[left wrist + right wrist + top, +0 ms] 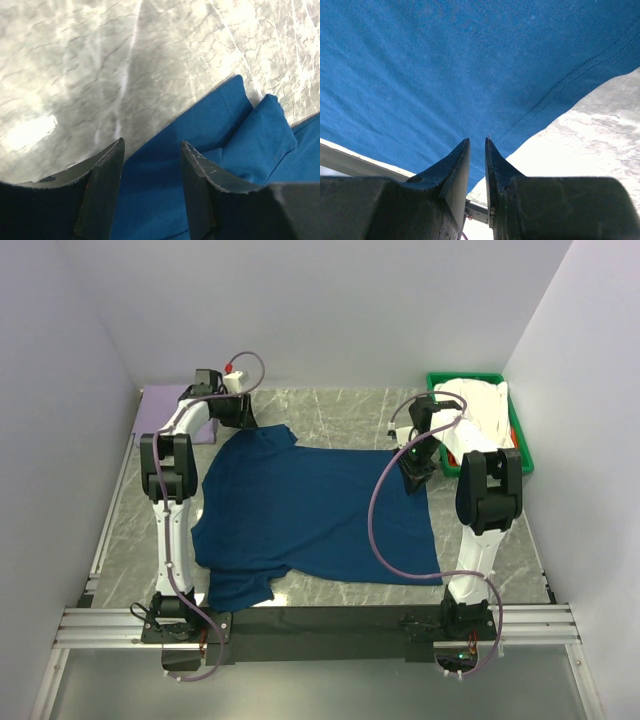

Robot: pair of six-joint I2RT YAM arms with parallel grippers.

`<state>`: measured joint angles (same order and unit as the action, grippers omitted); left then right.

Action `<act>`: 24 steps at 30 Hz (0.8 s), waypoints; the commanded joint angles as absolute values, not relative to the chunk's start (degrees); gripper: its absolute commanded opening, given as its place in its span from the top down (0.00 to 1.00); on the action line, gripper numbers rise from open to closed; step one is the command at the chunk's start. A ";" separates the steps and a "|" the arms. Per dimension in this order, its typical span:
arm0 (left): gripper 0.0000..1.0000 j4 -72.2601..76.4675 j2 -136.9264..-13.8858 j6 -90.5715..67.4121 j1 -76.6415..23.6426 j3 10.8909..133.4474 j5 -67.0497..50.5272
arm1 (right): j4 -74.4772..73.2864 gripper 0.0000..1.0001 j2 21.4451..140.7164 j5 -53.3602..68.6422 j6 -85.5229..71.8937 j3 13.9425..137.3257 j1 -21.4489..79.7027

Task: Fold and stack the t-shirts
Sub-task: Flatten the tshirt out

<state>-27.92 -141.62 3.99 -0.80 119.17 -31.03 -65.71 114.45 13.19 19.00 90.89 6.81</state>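
A navy blue t-shirt (320, 515) lies spread flat on the marble table, with one sleeve at the back left and one at the front left. My left gripper (243, 418) hovers open over the back-left sleeve (210, 130), jaws well apart (152, 142) and nothing between them. At the shirt's back-right corner, my right gripper (415, 478) sits low over the cloth (445, 65) near its stitched hem. Its jaws (477, 140) stand a narrow gap apart and hold nothing. A pale lavender t-shirt (160, 405) lies at the back left. A white t-shirt (480, 405) is heaped in the bin.
A green plastic bin (520, 455) stands at the back right against the wall. White walls close in the table (330, 410) on three sides. A metal rail (320, 620) runs along the near edge between the arm bases.
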 commanded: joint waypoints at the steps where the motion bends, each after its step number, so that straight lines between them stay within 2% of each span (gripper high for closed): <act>1: 0.47 -29.18 -141.60 6.50 -2.64 118.92 -29.01 | -66.62 0.74 113.99 13.36 18.28 92.02 6.50; 8: 0.58 -32.61 -140.54 10.71 -3.51 116.72 -28.22 | -66.45 0.74 114.26 12.92 18.02 91.93 6.50; 11: 0.68 -33.13 -140.19 12.47 -3.95 116.72 -26.90 | -66.62 0.74 114.78 13.10 17.75 92.46 6.42; 14: 0.83 -33.49 -140.01 12.92 -4.13 118.29 -26.89 | -66.71 0.75 115.22 13.27 17.49 93.25 6.42; 15: 0.92 -33.49 -139.92 12.83 -4.13 118.91 -26.89 | -66.71 0.75 115.22 13.27 17.49 93.34 6.59; 17: 0.99 -32.79 -139.40 12.92 -4.04 121.19 -26.89 | -66.71 0.75 115.49 13.36 17.40 93.69 6.50; 24: 1.00 -27.60 -134.04 14.41 -3.96 122.61 -30.14 | -66.62 0.75 115.84 13.62 17.14 93.78 6.50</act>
<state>-30.48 -140.81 12.82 -3.68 120.46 -27.90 -65.89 114.83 13.19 17.67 91.59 6.81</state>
